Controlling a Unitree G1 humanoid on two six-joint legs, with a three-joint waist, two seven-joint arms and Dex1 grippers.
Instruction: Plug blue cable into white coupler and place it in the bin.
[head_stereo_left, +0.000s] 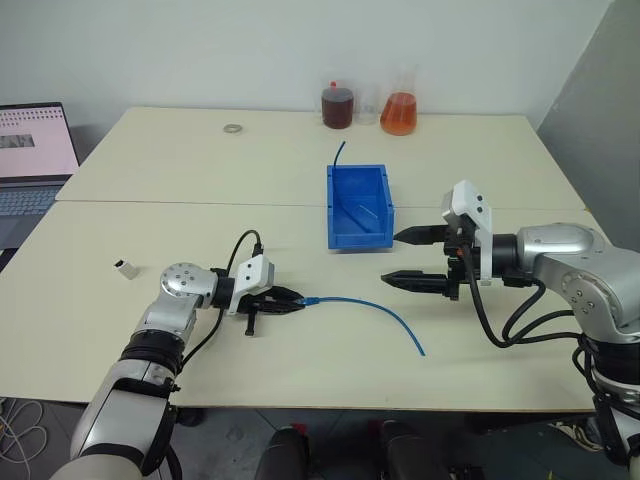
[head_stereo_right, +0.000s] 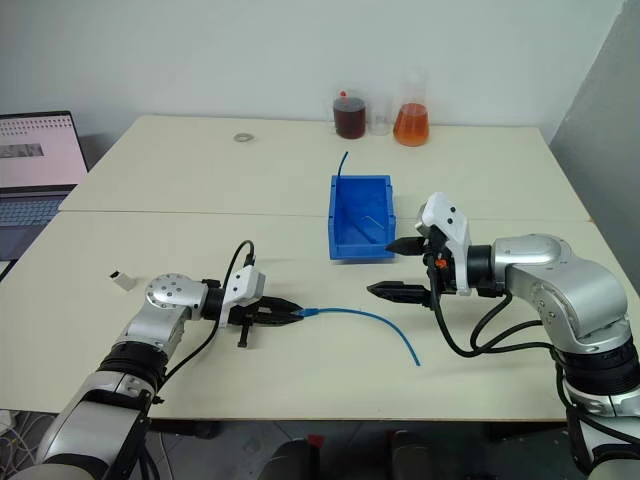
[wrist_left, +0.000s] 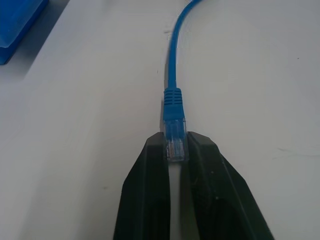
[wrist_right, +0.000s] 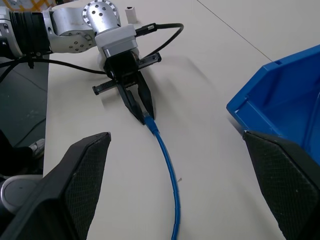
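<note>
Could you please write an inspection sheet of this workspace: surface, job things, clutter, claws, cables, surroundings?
Surface: beige table, two tops joined by a seam.
Job's things: blue cable lies curved on the table, its clear plug pinched in the left claw; white coupler stands alone near the left edge; bin at the middle, a second blue wire rising at its back.
Clutter: dark bottle, orange flask, small ring at the far edge.
Claws: left claw shut on the plug; right claw open, holding nothing, beside the bin.
Cables: black robot leads on both arms.
Surroundings: laptop at left, white wall.
</note>
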